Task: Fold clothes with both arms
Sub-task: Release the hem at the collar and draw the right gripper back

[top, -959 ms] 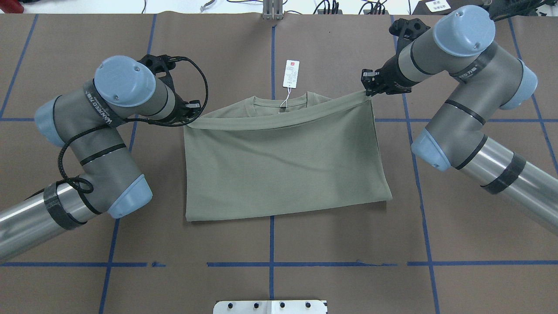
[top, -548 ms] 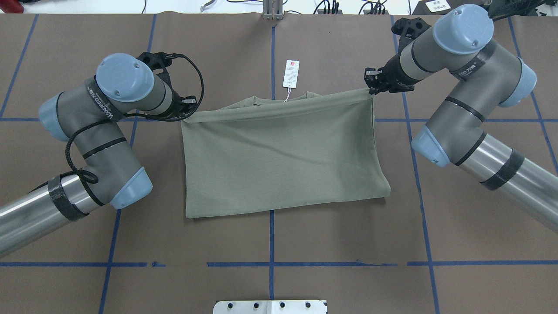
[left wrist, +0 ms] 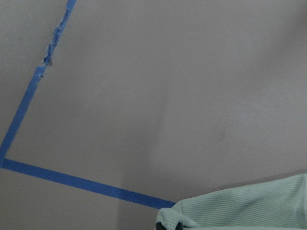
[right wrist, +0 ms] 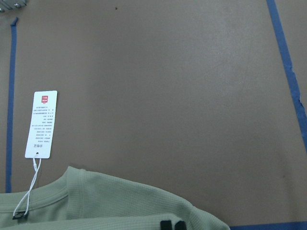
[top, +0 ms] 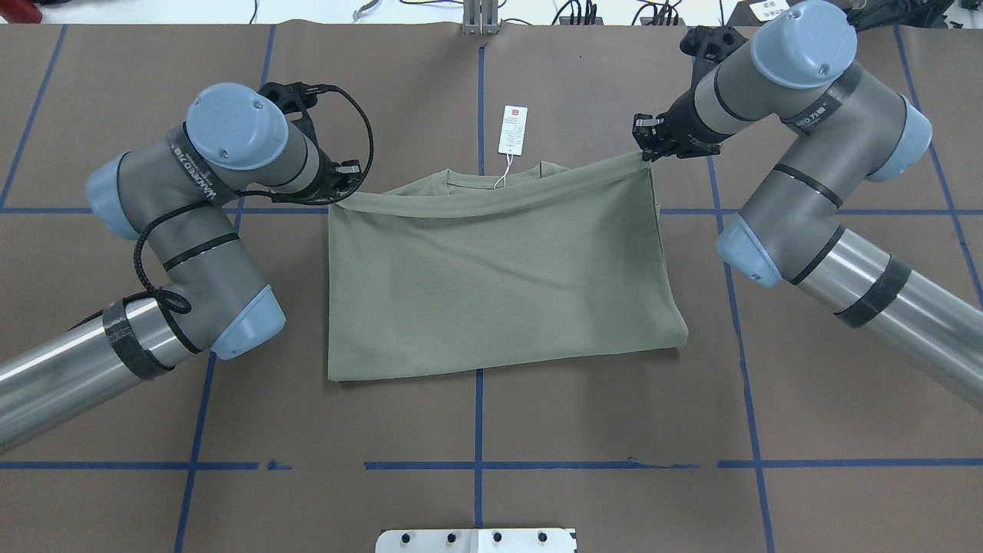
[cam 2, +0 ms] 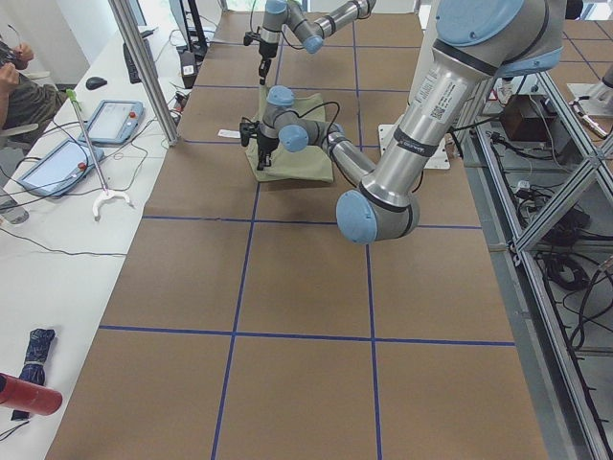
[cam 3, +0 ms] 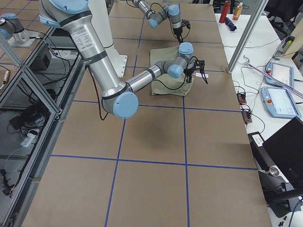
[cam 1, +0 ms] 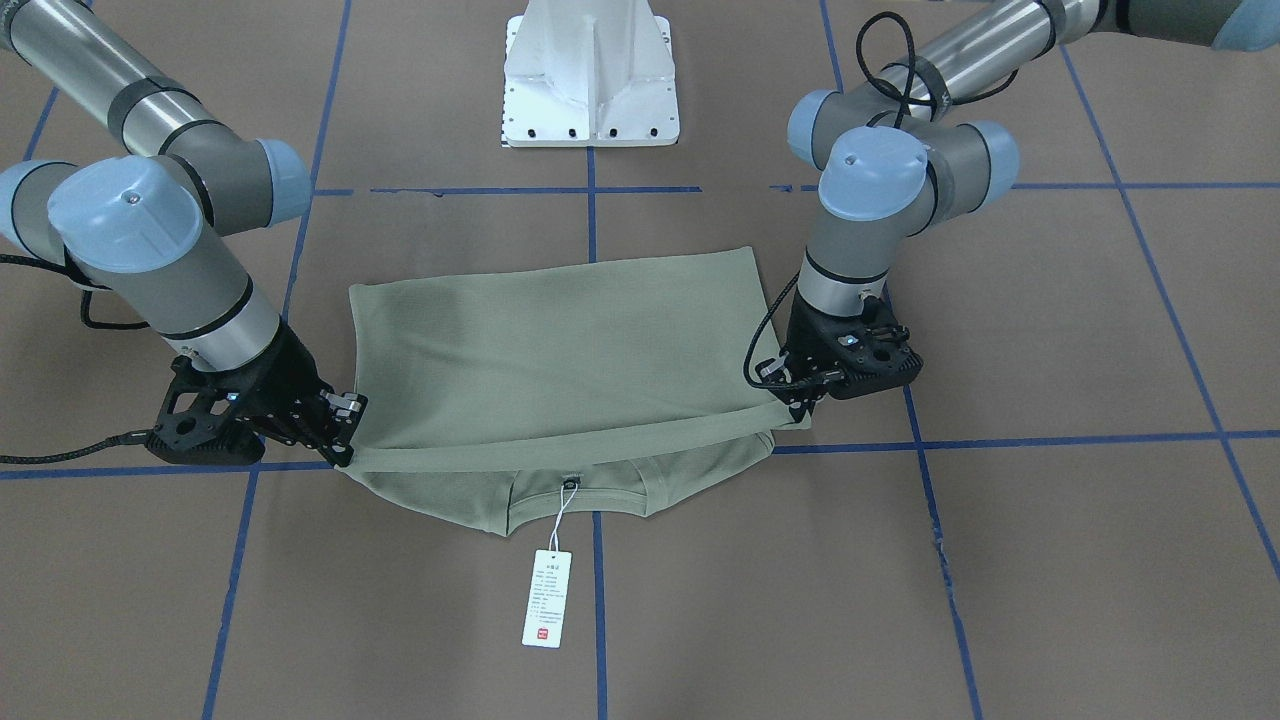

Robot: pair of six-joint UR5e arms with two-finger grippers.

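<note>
The clothes are one sage-green shirt (top: 491, 276) (cam 1: 560, 350), lying doubled over on the brown table. Its lower hem is lifted over toward the round neck (top: 495, 178). A white hang tag (top: 513, 130) (right wrist: 41, 123) lies beyond the collar on its string. My left gripper (top: 342, 196) (cam 1: 795, 398) is shut on the hem's left corner. My right gripper (top: 647, 150) (cam 1: 345, 440) is shut on the right corner. The hem hangs taut between them, just short of the collar. The left wrist view shows only that corner of cloth (left wrist: 240, 211).
Blue tape lines (top: 478, 463) grid the brown table cover. The white pedestal base (cam 1: 590, 80) stands at the robot's side. A desk with tablets (cam 2: 115, 120) and a metal post (cam 2: 144, 67) runs along the far side, where a person (cam 2: 14, 77) sits.
Both grippers have carried the held hem a little farther toward the neck. The left arm has shifted inward to the right. Both are still shut on the hem.
</note>
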